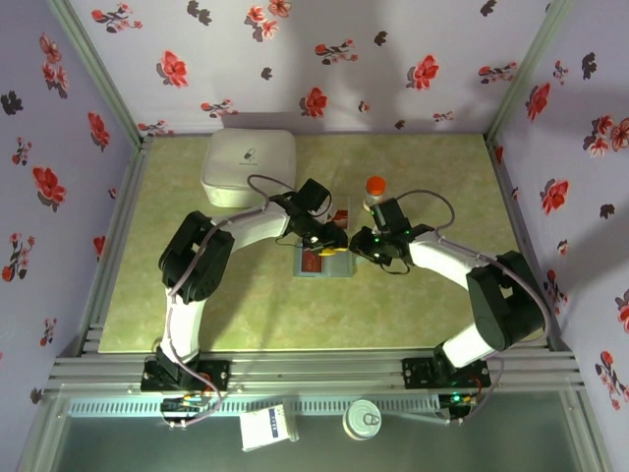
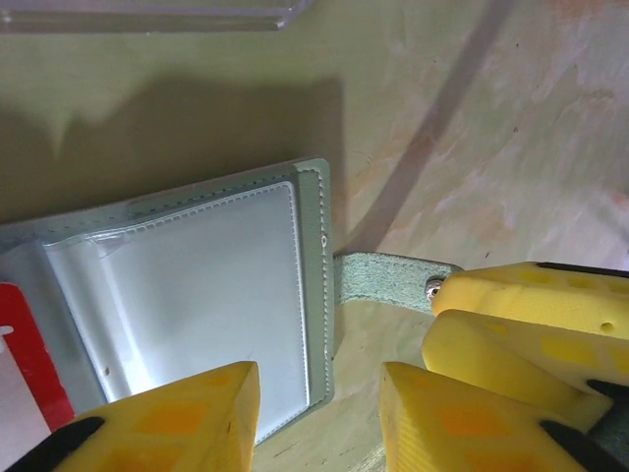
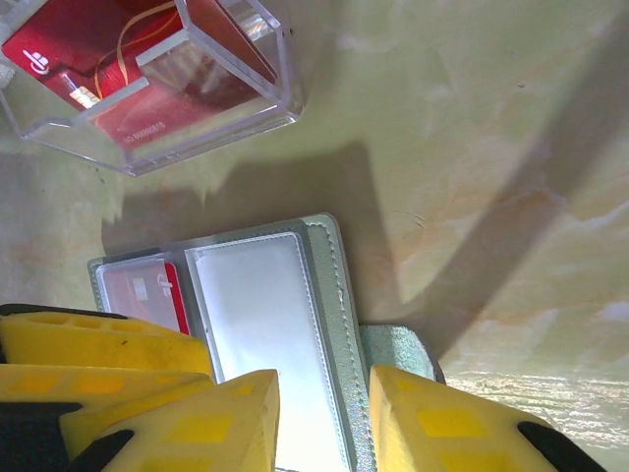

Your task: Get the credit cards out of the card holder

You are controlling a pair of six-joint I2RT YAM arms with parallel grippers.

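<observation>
The flat green-yellow surface [image 1: 246,305] holds everything. A big white rounded square box [image 1: 249,165] sits at about 10 o'clock from its middle. A clear plastic tray [image 3: 283,69] with red cards [image 3: 93,69] in it lies near the middle.

Just at 6 o'clock from the tray, the small soft grey-green folding card holder [image 3: 329,285] lies open and flat. The left gripper [image 2: 319,393] and the right gripper [image 3: 324,393] both hang over it. On each one the yellow fingers [image 2: 197,413] are apart, with the holder's stitched edge in the gap.

A red credit card [image 3: 147,290] sits in a shiny see-through pocket on the holder's 9 o'clock side. A little strap with a snap [image 2: 388,275] sticks out at 3 o'clock.

The holder looks light and floppy, so it may slide or fold. Its pockets look slippery. The card looks thin and stiff. I think it is best to press down the stitched edge and pinch the card's bare end.
</observation>
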